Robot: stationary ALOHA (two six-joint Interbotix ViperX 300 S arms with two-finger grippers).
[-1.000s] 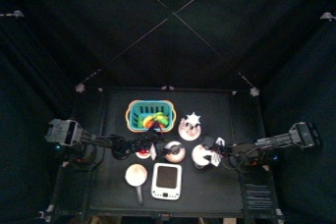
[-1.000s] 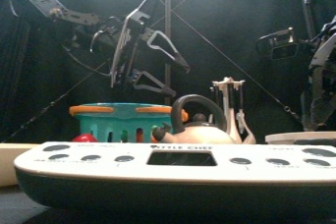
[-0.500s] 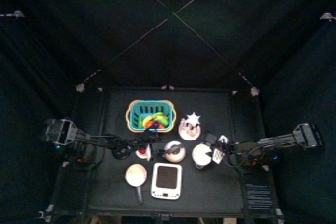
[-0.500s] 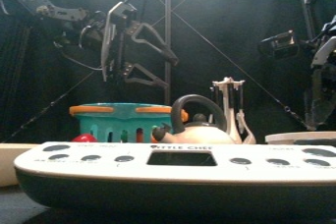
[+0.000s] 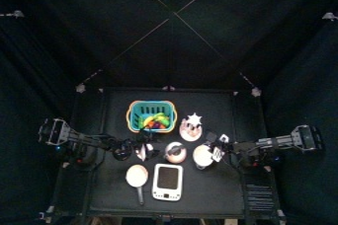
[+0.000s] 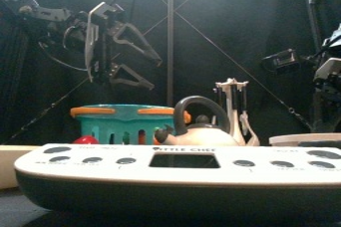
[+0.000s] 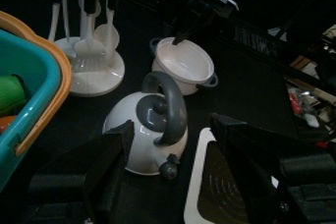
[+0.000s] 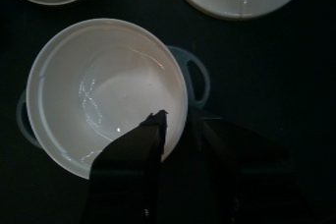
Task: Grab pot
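So the whole setup sits inside a pen of black curtains (image 5: 53, 41) that close it in at the back and sides, pretty dim overall. Thin cords or rods (image 5: 172, 14) cross diagonally overhead, meeting near the middle. The surface (image 5: 106, 120) is small, black and matte. In the front view a soft bluish glow (image 6: 200, 32) hits the curtain behind, with the crossing lines running through it.

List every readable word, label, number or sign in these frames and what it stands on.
"LITTLE CHEF" or similar: small print on the white toy stove above its dark display, front view; too blurred to be sure.
Stove buttons: markings, if any, unreadable.
Green basket, kettle, pot: no text visible.
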